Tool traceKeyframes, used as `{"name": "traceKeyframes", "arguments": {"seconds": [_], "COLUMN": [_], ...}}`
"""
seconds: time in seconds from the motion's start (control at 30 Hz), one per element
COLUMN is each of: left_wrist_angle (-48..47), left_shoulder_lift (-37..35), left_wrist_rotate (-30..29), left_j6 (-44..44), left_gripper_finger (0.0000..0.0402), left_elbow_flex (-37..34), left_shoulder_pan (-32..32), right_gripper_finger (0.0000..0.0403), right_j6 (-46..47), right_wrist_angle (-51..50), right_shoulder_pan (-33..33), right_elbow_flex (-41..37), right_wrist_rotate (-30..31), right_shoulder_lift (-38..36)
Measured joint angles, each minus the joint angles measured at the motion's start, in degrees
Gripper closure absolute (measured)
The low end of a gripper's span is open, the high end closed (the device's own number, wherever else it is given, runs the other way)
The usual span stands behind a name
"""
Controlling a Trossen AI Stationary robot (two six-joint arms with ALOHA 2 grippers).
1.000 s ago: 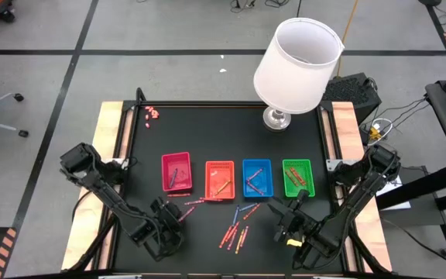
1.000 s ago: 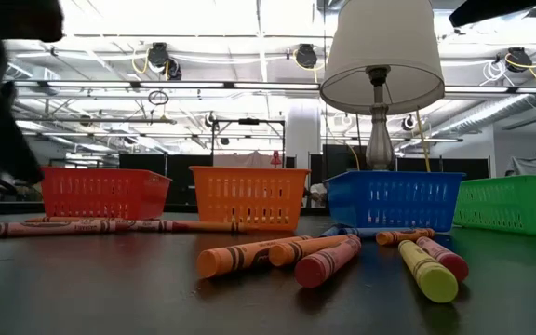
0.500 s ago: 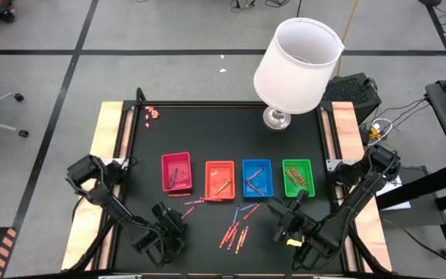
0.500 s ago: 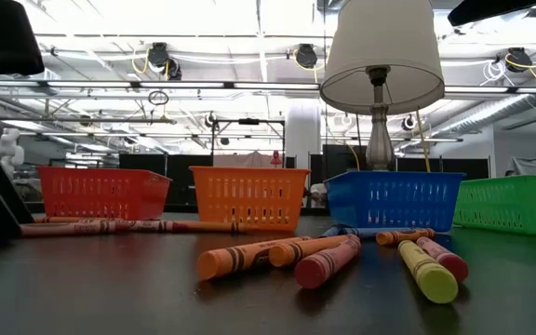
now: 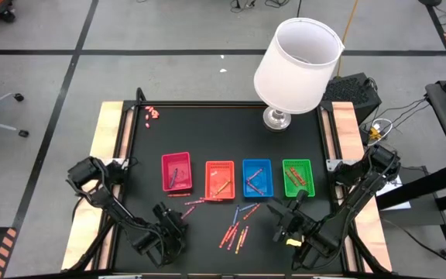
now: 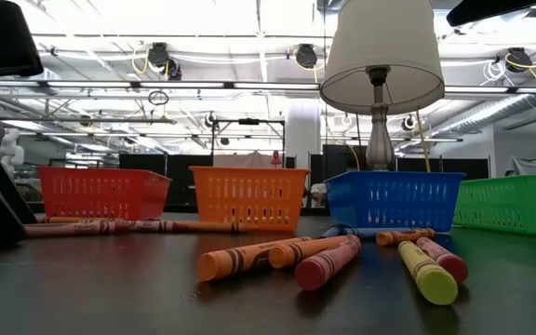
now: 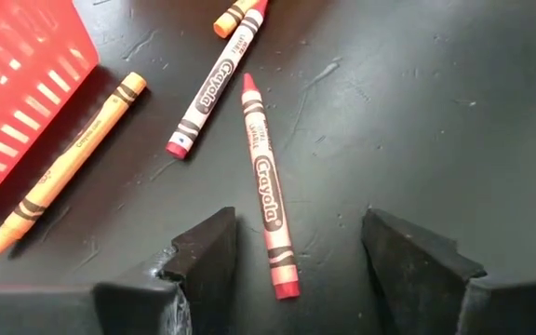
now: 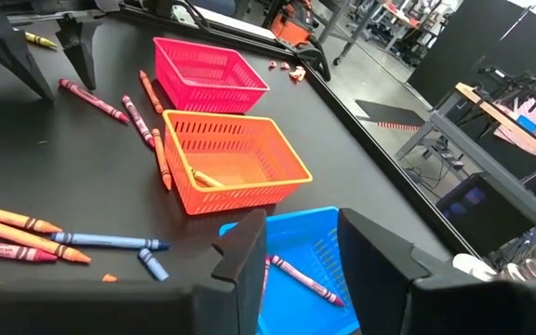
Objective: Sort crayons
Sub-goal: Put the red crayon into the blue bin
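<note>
Crayons lie scattered on the black table (image 5: pixel 130 155) in front of four trays: pink (image 5: pixel 176 171), orange (image 5: pixel 220 178), blue (image 5: pixel 257 177) and green (image 5: pixel 298 177), each with some crayons inside. My left gripper (image 7: pixel 296 247) is open and low over the table, near the pink tray. Its fingers stand on either side of the blunt end of a red crayon (image 7: pixel 270 200) that lies flat; they do not touch it. My right gripper (image 8: pixel 298 256) hangs open above the table in front of the blue tray, with nothing between its fingers.
A lamp with a white shade (image 5: pixel 298 54) stands at the table's far right. Tiny pink bits (image 5: pixel 152 114) sit at the far left corner. An orange crayon (image 7: pixel 68 167) and another red one (image 7: pixel 214 88) lie close to the left gripper. A cluster of crayons (image 5: pixel 235 232) lies mid-table.
My left gripper has come down toward the table, to just over the red crayon near the pink tray. The right arm has kept still, and no crayon has moved.
</note>
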Motion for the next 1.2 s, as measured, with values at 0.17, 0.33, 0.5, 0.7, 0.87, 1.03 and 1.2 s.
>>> {"name": "traceKeyframes", "arguments": {"seconds": [0.17, 0.33, 0.5, 0.7, 0.87, 1.03, 1.2], "left_wrist_angle": [0.05, 0.16, -0.03, -0.14, -0.62, -1.29, -2.19], "left_shoulder_lift": [0.09, 0.15, 0.2, 0.22, 0.29, 0.51, 0.48], "left_wrist_rotate": [0.07, 0.27, 0.26, 0.09, 0.11, 0.57, 0.25], "left_j6": [0.08, 1.23, 2.08, 3.22, 4.43, 9.45, 14.88], "left_gripper_finger": [0.0194, 0.0269, 0.0343, 0.0394, 0.0382, 0.038, 0.038], "left_elbow_flex": [-0.05, -0.09, -0.11, -0.13, 0.62, 3.52, 7.22], "left_shoulder_pan": [0.02, 0.02, 0.07, 0.07, 0.09, 0.24, 0.54], "right_gripper_finger": [0.0284, 0.0284, 0.0284, 0.0284, 0.0284, 0.0284, 0.0284], "right_j6": [-0.05, -0.04, -0.08, -0.45, -0.49, -0.51, -0.69], "right_wrist_angle": [0.02, 0.42, 0.61, 0.59, 0.62, 1.71, 1.73], "right_shoulder_pan": [-0.02, -0.02, -0.02, -0.02, -0.02, -0.02, -0.02], "right_elbow_flex": [0.0, 0.0, 0.0, 0.0, 0.0, 0.0, 0.0], "right_wrist_rotate": [0.0, 0.02, 0.02, 0.02, 0.02, 0.02, 0.04], "right_shoulder_lift": [0.0, 0.0, 0.0, 0.0, 0.0, 0.0, 0.0]}}
